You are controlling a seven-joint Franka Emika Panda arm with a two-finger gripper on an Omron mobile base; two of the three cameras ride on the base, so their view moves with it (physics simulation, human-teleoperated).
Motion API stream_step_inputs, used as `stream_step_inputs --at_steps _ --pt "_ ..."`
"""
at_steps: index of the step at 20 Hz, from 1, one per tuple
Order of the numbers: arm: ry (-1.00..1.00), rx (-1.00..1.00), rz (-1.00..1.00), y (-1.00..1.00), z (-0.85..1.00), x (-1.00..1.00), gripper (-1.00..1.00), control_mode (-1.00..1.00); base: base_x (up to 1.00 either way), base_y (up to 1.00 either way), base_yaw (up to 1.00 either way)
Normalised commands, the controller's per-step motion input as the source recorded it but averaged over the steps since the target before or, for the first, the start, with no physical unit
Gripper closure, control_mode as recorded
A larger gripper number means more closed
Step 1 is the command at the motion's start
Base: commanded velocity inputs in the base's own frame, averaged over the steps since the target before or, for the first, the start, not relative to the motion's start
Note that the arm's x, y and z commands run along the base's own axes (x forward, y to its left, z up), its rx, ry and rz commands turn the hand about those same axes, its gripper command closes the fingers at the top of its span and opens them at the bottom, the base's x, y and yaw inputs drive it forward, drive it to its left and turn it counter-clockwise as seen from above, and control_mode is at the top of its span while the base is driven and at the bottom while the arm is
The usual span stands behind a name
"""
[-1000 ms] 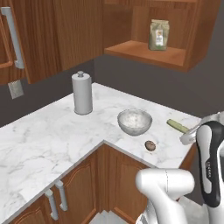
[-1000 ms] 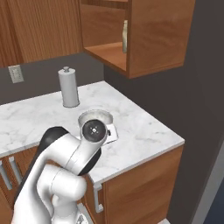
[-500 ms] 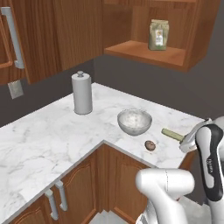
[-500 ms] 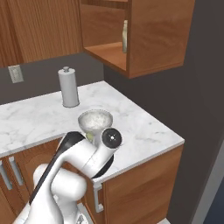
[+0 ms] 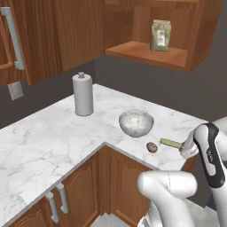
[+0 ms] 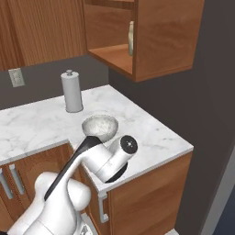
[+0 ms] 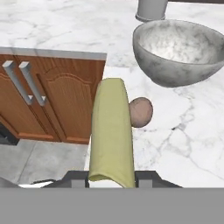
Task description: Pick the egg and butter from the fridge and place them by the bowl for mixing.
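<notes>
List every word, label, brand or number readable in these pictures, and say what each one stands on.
No text can be read anywhere.
The packet on the open shelf carries a pale label, too small and blurred to read.
The bowl, egg, butter and grey-white roll show no markings.

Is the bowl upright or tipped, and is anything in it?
Upright and empty. The bowl sits rim-up on the counter, its pale inside bare. The egg and butter lie outside it.

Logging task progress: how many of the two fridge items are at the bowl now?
2. The egg lies on the counter just in front of the bowl; the butter is beside it, at the pincer.
</notes>
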Motion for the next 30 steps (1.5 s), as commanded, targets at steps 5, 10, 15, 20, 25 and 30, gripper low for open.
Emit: stream_step_inputs --at_steps 5,10,15,20,25,30 --pt "0.03 0.00 0.02 -0.13 -0.26 0.23 1.00 -1.00 0.00 0.00 0.00" --pt "0.00 0.00 0.00 -0.03 -0.11 0.30 1.00 -1.00 0.00 0.00 0.00" --pt "0.00 0.00 0.00 0.00 -0.09 0.33 1.00 -1.00 0.00 0.00 0.00" --pt "0.00 0.00 0.00 -0.02 -0.21 0.26 1.00 -1.00 0.00 0.00 0.00" --pt "0.00 0.00 0.00 -0.01 -0.30 0.23 1.00 -1.00 0.00 0.00 0.00" --pt "0.00 0.00 0.00 0.00 -0.29 0.31 1.00 -1.00 0.00 0.00 0.00"
